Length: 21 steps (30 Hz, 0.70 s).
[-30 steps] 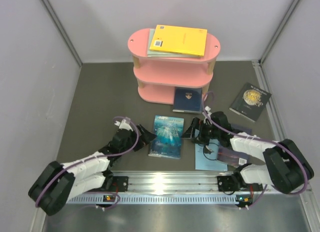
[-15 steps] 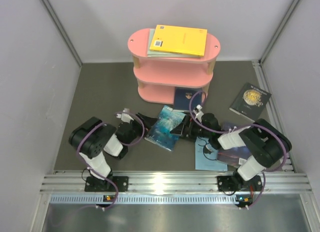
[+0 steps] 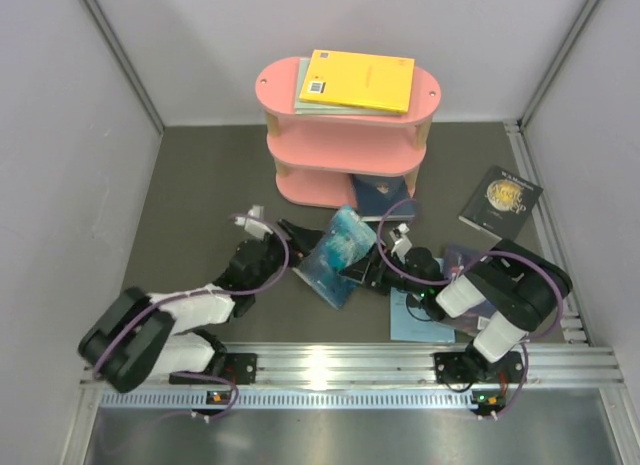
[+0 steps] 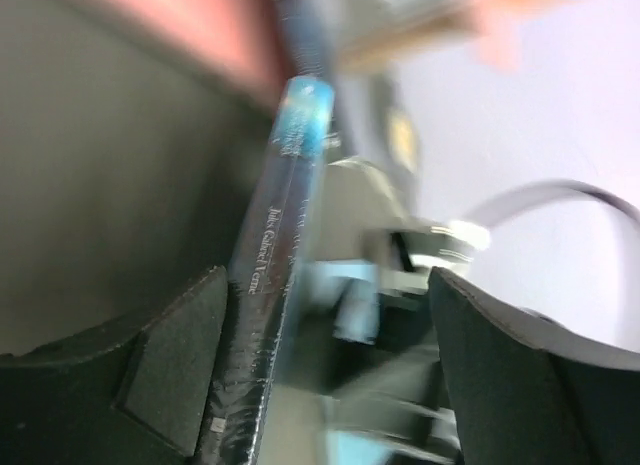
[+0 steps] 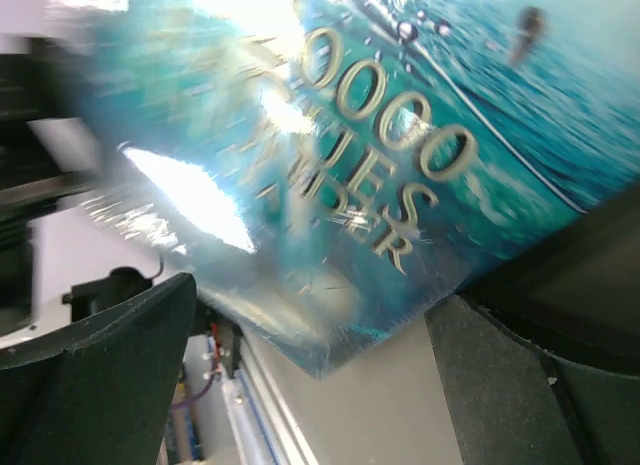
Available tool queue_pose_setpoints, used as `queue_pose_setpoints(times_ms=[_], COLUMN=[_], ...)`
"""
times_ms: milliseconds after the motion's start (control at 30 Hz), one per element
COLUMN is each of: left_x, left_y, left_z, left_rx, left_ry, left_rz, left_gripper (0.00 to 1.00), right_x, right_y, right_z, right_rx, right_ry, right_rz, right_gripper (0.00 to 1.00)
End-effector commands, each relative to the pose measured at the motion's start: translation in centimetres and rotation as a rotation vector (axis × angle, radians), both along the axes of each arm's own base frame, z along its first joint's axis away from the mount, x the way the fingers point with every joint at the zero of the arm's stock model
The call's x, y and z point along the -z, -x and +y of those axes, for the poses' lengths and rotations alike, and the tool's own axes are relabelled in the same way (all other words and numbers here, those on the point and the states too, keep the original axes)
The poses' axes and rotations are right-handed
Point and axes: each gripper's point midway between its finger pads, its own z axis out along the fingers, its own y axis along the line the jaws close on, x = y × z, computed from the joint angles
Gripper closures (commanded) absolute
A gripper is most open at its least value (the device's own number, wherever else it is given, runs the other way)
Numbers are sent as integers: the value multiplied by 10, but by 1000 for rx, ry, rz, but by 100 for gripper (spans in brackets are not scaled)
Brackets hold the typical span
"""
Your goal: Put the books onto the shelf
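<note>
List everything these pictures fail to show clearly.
- Top view: the grey-green book lies mostly under the yellow book.
- Top view: the navy book is half hidden by the shelf.
- Right wrist view: the title of the teal book is cut off and washed by glare.

1. The left arm [image 3: 165, 320] is folded low, with its forearm running forward and rightward toward the centre.
2. The left gripper [image 3: 295, 240] points right. In its wrist view the jaws stand wide apart.
3. The right arm [image 3: 505, 285] has its elbow raised at the right side and its forearm reaching left, low.
4. The right gripper [image 3: 358, 273] points left, jaws spread wide.
5. The two grippers face each other, near but not touching.
</note>
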Motion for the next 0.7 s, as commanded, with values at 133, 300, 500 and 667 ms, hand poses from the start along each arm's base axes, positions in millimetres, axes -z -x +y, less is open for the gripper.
queue_pose_setpoints(times_ms=[133, 300, 500, 667], left_x=[-82, -66, -55, -79], left_y=[140, 158, 168, 138], left_z=[-96, -110, -117, -81], left_rx=[691, 720, 732, 532], left_ry=[78, 117, 123, -102], left_rz=[-23, 14, 32, -78], left_gripper=[14, 16, 22, 16], right_x=[22, 17, 8, -7], right_y=[57, 65, 84, 105], right_z=[23, 23, 5, -15], right_rx=[-153, -158, -160, -179], right_ry=[37, -13, -80, -127], right_rz=[132, 136, 132, 104], right_gripper=[3, 2, 3, 3])
